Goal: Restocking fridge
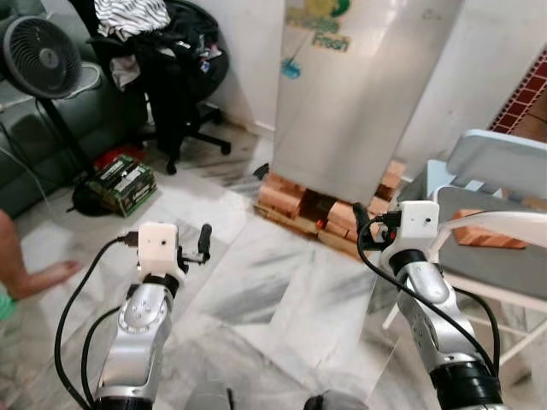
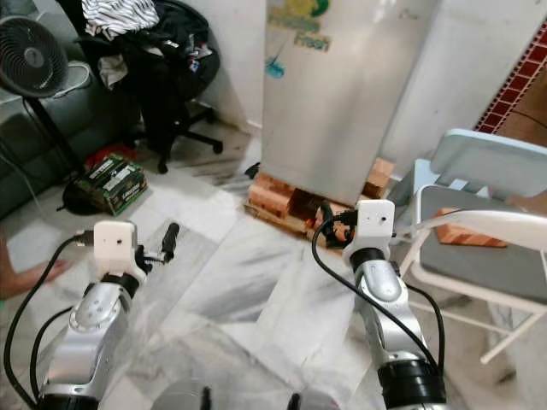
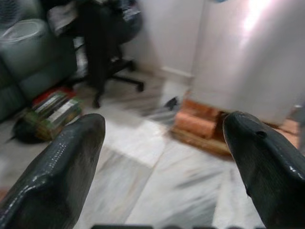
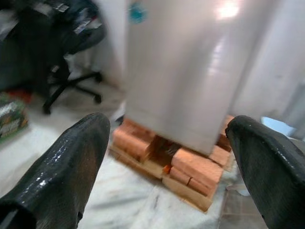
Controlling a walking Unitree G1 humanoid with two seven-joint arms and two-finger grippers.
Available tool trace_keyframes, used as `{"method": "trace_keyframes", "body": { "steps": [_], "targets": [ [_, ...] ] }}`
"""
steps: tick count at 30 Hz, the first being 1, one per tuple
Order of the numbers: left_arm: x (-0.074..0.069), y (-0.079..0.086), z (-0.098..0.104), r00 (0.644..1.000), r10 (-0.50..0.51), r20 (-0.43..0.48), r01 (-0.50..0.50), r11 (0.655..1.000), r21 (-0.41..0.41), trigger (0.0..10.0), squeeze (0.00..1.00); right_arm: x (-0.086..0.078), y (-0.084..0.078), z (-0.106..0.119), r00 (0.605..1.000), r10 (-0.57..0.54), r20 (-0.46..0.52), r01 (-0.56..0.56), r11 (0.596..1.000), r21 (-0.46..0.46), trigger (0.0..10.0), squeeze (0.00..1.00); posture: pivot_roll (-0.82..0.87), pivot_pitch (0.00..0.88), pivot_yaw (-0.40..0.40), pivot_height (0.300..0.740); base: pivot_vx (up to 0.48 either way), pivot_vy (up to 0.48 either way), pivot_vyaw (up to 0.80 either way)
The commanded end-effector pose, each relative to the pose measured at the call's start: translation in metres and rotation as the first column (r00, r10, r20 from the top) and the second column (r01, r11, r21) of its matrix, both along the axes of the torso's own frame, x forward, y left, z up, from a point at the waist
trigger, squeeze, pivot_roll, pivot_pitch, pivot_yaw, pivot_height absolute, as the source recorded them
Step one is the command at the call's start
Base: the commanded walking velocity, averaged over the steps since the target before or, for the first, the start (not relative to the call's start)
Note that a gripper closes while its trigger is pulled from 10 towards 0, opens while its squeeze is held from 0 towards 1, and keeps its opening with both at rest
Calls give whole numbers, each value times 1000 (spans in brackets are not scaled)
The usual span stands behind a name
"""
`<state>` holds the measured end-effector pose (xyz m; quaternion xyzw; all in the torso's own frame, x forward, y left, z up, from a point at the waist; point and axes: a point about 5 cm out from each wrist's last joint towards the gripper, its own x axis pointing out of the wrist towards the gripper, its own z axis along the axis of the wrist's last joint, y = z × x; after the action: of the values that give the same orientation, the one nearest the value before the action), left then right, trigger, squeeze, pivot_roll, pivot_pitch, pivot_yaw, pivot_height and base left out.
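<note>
The fridge (image 1: 359,94) stands closed at upper centre, raised on bricks (image 1: 329,213), straight ahead of both arms. The right gripper (image 4: 167,143) is nearer it; the left gripper (image 3: 162,143) trails. Both have fingers spread wide, holding nothing.

Fridge (image 1: 359,94) stands on bricks (image 1: 295,201) ahead — office chair (image 1: 175,68) left, folding chair (image 1: 491,222) right.
</note>
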<state>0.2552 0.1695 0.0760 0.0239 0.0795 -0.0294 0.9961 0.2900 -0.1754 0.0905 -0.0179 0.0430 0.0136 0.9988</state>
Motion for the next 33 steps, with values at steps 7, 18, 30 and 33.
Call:
{"method": "trace_keyframes", "body": {
  "steps": [7,18,30,33],
  "targets": [
    [3,0,8,999,-6,44,6,1000,-4,10000,0,3,4,5,1000,-20,16,20,999,40,10000,0,127,88,-13,740,0,462,0],
    [3,6,5,1000,21,23,-21,1000,-13,10000,0,3,5,4,999,-6,32,4,998,58,10000,0,132,87,-15,740,0,446,-298],
    [4,6,7,999,18,41,-17,1000,-16,10000,0,6,3,6,999,-16,39,14,999,45,10000,0,132,84,-18,740,226,369,-800],
    [3,6,7,999,20,36,-19,999,-29,10000,0,6,3,6,999,-18,42,16,999,44,10000,0,132,84,-18,740,387,284,-800]
  ]
}}
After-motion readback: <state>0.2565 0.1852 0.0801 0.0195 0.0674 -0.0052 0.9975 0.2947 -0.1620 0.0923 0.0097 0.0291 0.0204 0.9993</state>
